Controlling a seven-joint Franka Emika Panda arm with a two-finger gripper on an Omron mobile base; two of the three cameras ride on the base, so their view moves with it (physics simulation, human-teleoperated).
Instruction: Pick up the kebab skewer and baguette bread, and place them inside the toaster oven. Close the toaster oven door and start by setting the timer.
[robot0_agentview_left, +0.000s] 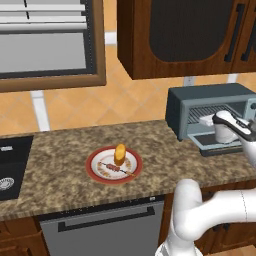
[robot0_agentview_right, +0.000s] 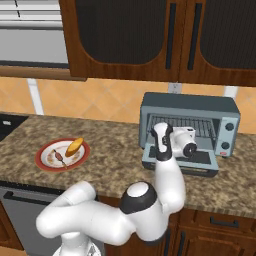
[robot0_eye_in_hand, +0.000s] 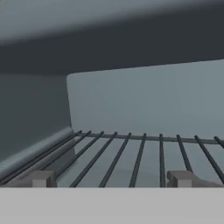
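Fingers (robot0_eye_in_hand: 180, 178) half-hidden over wire rack (robot0_eye_in_hand: 131, 153)

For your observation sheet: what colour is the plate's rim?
Red, around a pale centre; the plate shows best in the left base view.

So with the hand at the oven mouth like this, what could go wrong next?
1. The open fingers sit empty just over the wire rack of the toaster oven; a careless pull-out could snag a bar.
2. The toaster oven door lies flat, open under the arm, so a low retreat might hit it.
3. The kebab skewer and baguette bread share the plate; grabbing one may knock the other.
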